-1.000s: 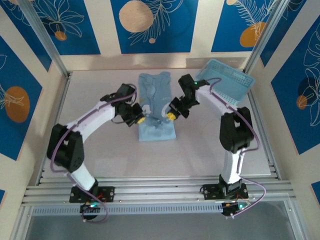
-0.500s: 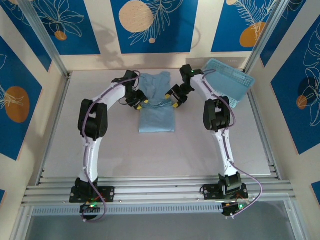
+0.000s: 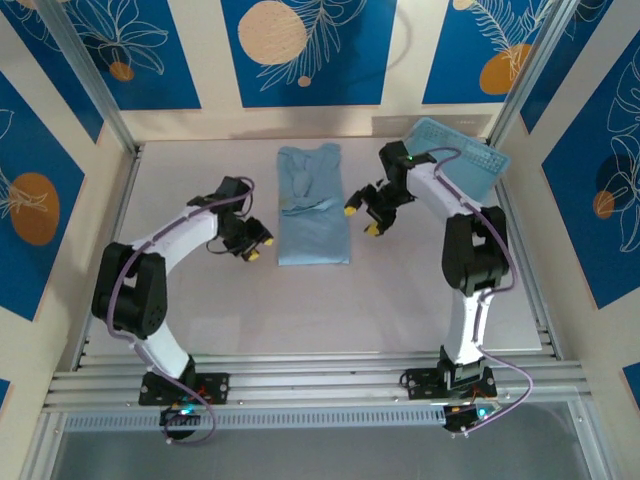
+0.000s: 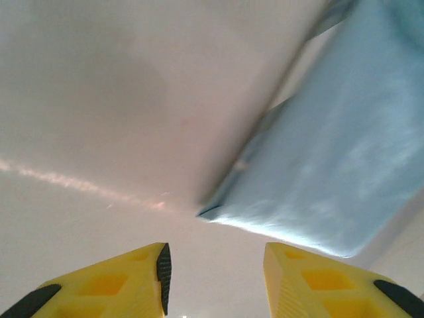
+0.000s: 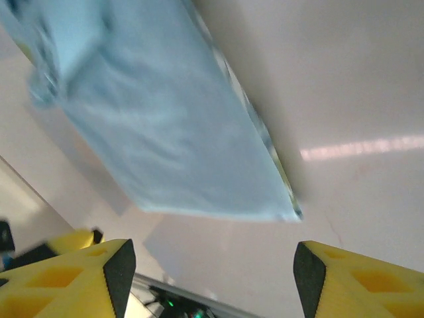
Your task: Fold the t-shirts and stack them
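Top external: t-shirt [image 3: 313, 205] lengthwise near-to-far

Light blue t-shirt [image 3: 313, 205], folded into a long rectangle, lying flat mid-table, far end rumpled, near edge straight
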`<action>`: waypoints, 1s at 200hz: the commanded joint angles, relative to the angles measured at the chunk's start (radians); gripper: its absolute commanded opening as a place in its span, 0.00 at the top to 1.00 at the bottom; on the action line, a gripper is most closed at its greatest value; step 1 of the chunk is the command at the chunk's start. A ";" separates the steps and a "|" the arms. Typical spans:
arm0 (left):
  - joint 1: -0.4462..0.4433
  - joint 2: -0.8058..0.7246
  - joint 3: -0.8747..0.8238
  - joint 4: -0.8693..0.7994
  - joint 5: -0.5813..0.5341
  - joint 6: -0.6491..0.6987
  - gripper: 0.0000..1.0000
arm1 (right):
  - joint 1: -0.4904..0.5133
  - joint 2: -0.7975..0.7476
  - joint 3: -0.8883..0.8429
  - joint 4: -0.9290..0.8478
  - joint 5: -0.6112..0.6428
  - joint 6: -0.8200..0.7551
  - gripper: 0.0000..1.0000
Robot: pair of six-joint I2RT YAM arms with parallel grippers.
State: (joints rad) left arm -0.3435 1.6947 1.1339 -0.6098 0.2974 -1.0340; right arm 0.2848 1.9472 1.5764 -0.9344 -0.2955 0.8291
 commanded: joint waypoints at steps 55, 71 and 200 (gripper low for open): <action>-0.075 0.123 -0.164 0.477 0.177 -0.283 0.38 | 0.074 -0.001 -0.298 0.269 -0.091 0.082 0.32; -0.081 0.153 -0.134 0.460 0.179 -0.269 0.38 | 0.070 0.028 -0.278 0.270 -0.097 0.085 0.33; -0.009 0.204 0.151 0.374 0.104 -0.196 1.00 | 0.033 0.130 0.055 0.202 -0.103 0.180 1.00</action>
State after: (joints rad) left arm -0.3885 1.9591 1.2034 -0.2394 0.4763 -1.2755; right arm 0.3351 2.0987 1.4914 -0.6636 -0.3923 0.9958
